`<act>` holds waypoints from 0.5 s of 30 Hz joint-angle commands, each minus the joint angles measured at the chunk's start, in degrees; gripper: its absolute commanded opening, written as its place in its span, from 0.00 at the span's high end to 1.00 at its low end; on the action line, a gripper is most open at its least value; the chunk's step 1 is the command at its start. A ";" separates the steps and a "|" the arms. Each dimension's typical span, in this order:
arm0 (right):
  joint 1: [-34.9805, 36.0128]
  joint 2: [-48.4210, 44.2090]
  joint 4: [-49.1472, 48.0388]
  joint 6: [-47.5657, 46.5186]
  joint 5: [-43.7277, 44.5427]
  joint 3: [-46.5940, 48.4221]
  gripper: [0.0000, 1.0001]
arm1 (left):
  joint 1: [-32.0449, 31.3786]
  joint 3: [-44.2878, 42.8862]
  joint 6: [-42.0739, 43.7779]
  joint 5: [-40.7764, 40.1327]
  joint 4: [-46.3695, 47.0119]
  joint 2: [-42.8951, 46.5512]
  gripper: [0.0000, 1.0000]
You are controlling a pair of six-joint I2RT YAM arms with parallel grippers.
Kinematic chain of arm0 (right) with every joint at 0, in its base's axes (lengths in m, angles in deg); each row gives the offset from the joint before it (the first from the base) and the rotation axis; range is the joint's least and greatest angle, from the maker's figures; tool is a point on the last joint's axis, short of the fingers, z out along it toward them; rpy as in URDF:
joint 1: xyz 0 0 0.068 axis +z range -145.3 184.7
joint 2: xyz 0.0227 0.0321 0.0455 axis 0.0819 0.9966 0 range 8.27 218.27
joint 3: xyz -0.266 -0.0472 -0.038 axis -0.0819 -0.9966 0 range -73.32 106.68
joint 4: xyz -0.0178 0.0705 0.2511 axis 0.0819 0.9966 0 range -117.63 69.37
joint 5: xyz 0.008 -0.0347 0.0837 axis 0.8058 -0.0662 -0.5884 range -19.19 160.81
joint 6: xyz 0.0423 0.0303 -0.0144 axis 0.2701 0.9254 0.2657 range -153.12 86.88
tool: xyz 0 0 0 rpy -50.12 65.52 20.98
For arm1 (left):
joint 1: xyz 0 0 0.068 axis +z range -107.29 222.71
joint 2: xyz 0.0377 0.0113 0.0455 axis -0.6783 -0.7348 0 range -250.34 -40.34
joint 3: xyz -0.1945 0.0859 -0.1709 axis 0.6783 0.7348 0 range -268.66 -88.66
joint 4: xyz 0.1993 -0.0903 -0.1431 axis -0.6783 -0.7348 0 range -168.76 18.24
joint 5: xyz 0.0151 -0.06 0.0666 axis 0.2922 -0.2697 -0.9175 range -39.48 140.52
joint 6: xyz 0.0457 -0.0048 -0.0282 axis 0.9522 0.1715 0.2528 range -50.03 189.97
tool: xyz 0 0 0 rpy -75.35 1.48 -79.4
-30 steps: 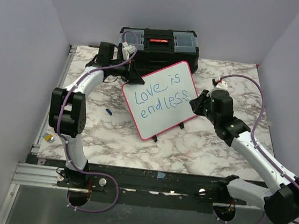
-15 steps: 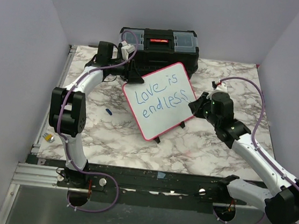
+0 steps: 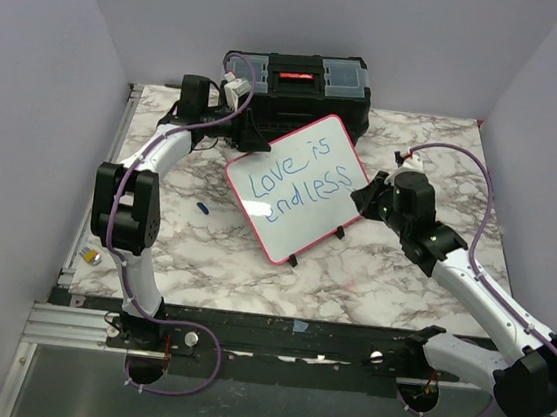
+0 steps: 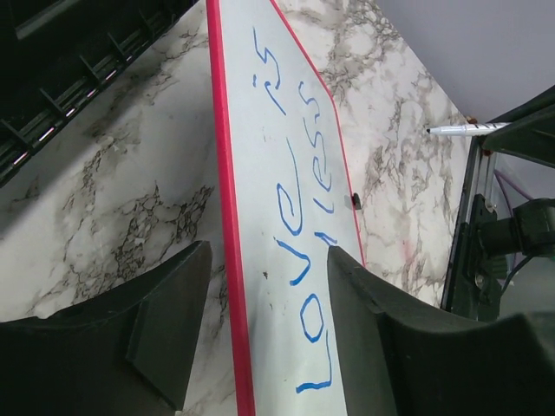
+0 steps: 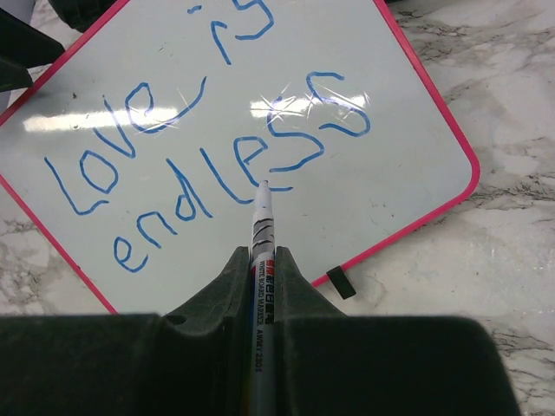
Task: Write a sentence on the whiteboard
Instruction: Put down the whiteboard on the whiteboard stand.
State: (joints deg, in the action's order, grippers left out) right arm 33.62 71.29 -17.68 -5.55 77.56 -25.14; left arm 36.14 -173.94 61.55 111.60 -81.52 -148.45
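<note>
1. The sentence (image 3: pixel 297 184) on the whiteboard (image 5: pixel 408 186) says "Love is" on the top line and "endless" under it. The letters are blue and written by hand.
2. The marker (image 5: pixel 260 251) has small black print along its side that says "WHITE BOARD MARKER".
3. Some red signs and more tiny print sit beside those words, too small to read.

Blue sentence (image 5: pixel 214 173), pink-framed white whiteboard (image 5: pixel 390 173)
</note>
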 commanded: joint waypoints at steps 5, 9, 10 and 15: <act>0.21 -0.71 1.03 -0.64 -0.72 -0.34 0.99 | 1.09 3.19 -2.83 -0.15 6.97 3.39 0.34; 0.25 -0.75 1.03 -0.88 -0.63 -0.46 0.99 | 1.39 4.31 -4.05 -3.48 8.15 4.76 0.34; 0.25 -0.91 1.12 -1.02 -0.60 -0.42 0.99 | 1.47 4.40 -4.05 -4.24 8.04 5.19 0.34; 0.25 -1.08 1.73 -1.49 -0.37 -0.07 0.99 | 1.64 5.88 -4.82 -11.21 7.92 8.68 0.33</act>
State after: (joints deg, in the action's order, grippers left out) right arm 33.62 71.29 -17.63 -5.79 77.58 -25.14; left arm 37.39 -169.28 57.63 107.73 -75.55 -145.13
